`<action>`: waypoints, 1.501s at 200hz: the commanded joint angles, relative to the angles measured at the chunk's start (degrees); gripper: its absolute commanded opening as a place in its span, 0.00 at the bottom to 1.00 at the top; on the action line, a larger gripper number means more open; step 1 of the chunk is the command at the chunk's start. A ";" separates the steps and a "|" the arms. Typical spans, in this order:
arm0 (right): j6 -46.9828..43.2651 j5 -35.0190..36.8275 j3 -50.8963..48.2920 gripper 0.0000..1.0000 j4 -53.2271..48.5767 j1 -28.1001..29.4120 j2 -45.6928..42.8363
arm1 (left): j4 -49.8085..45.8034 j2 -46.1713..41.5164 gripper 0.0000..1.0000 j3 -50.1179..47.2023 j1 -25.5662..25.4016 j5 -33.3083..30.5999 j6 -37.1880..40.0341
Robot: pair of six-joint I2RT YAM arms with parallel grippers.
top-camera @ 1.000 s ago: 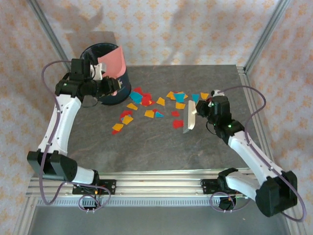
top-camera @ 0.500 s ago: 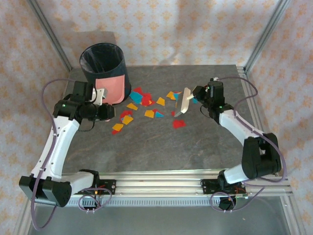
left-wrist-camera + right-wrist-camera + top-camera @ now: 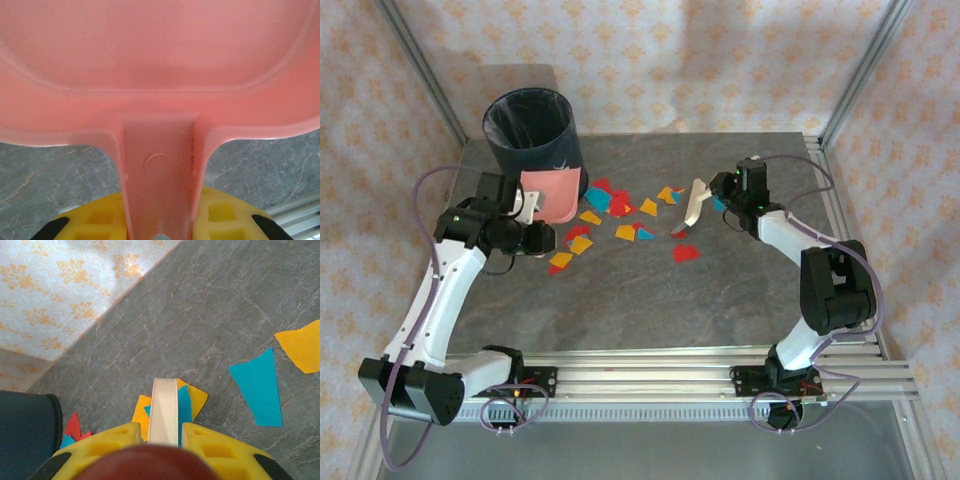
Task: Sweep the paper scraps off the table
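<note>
Since a second ago the left gripper (image 3: pixel 527 207) has carried the pink dustpan (image 3: pixel 553 192) down from the bin (image 3: pixel 530 130) to the 9 o'clock side of the paper scraps (image 3: pixel 620 208). We see its fingers (image 3: pixel 100 220) closed tight on the handle. At 3 o'clock of the scraps, the right gripper (image 3: pixel 717 194) pinches a cream sweeping tool (image 3: pixel 693 205), which is tilted above the table (image 3: pixel 650 300).

Red, yellow, cyan paper scraps (image 3: pixel 620 215) scattered flat mid-table (image 3: pixel 650 300), grey marbled.
</note>
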 commanded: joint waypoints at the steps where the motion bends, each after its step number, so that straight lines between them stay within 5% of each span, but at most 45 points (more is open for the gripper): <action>1: -1.52 1.23 -0.56 0.00 -2.52 -0.35 -1.42 | -0.22 0.31 0.00 -0.02 -1.11 0.71 1.89; 127: -8.33 3.28 -14.10 0.00 -13.98 -0.28 -20.61 | 3.13 3.30 0.00 -0.80 -8.82 0.43 0.45; 228: -15.46 -0.27 -15.59 0.00 -18.16 -0.28 -33.79 | 3.21 7.51 0.00 -1.11 -19.42 -3.37 3.54; 300: -27.49 9.21 -17.01 0.00 -26.07 1.32 -42.99 | -0.23 15.64 0.00 -0.36 -30.52 -8.56 8.01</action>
